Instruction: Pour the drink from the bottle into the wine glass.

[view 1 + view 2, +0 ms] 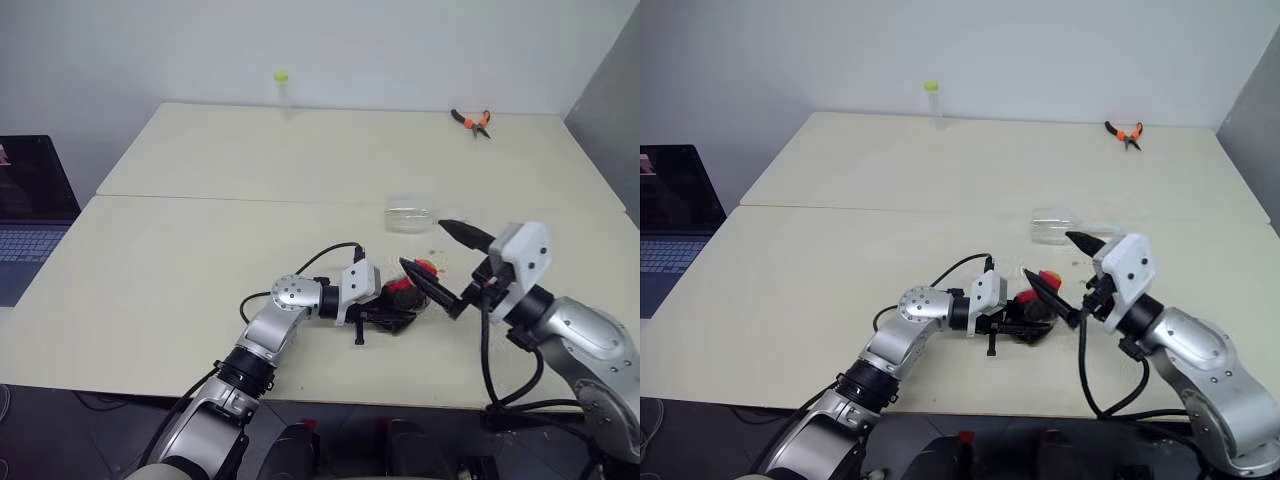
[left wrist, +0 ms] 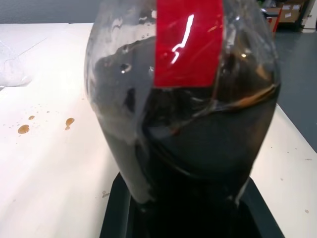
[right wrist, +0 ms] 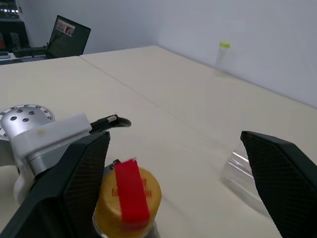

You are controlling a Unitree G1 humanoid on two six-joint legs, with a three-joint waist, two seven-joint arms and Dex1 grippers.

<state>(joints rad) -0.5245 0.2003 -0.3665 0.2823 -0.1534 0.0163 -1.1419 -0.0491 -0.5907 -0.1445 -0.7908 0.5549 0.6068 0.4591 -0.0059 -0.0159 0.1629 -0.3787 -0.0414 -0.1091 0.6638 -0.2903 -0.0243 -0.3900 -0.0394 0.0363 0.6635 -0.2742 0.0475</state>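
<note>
Near the front edge of the table (image 1: pixel 150 300), at about 6 o'clock in the head views, the left gripper (image 1: pixel 400 305) is clenched on the bottle (image 1: pixel 405 295), which stands upright with its drink (image 2: pixel 198 148) inside, while the right gripper (image 1: pixel 445 265) hangs released just beside it at 3 o'clock. The wine glass (image 1: pixel 410 218) seems to lie on its side at 12 o'clock from the bottle, with some brown drops (image 2: pixel 44 125) on the table, so the pouring is judged still to be done. Red marks on the yellow bottle cap (image 3: pixel 128 191) are too small to read.
</note>
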